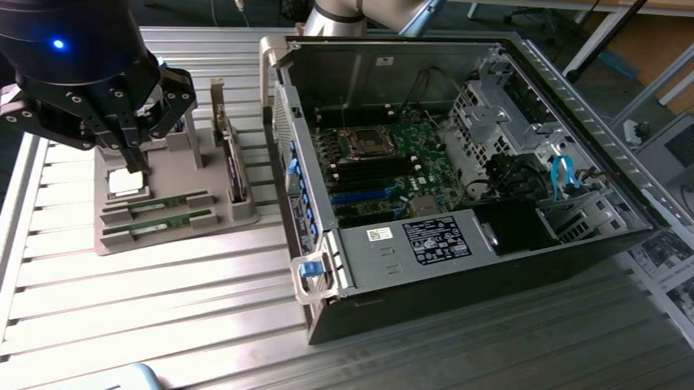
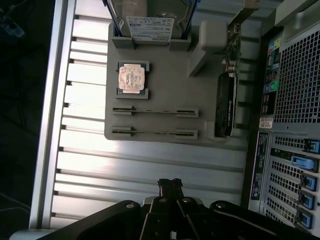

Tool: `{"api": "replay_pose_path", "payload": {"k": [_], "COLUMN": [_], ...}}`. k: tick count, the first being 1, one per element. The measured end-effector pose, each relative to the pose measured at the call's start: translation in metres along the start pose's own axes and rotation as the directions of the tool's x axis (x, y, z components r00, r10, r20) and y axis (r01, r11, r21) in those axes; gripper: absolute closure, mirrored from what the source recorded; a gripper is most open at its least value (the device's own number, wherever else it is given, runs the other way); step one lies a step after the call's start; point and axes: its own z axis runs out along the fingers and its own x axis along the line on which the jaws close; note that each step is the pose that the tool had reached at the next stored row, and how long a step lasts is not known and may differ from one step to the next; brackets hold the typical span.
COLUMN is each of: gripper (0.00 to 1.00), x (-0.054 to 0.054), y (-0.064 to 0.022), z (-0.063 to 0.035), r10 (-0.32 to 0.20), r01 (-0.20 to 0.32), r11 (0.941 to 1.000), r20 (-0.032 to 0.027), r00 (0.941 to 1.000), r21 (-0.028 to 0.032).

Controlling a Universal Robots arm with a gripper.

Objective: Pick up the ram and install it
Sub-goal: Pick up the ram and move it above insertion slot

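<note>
Hovering by tray point(image 2: 165, 80), fingers point(image 2: 164, 185) pressed together, empty, ram point(image 2: 155, 111) in tray.

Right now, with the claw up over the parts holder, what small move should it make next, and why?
Probably ease the claw across until it sits over the nearer ram stick. The claw looks shut and empty, hanging above the CPU, while that stick and the second ram stick both stand in their holder slots.
</note>
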Motion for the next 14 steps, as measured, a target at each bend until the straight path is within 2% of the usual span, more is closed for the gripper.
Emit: {"api": "replay_pose_path", "payload": {"k": [14], "gripper": [0.89], "x": [0.0000], "y": [-0.0002], "z": [0.0003], "r10": [-0.068], "r01": [0.068], "r11": [0.9977], "r20": [-0.0029], "r00": [0.9976], "r21": [-0.0017]}}
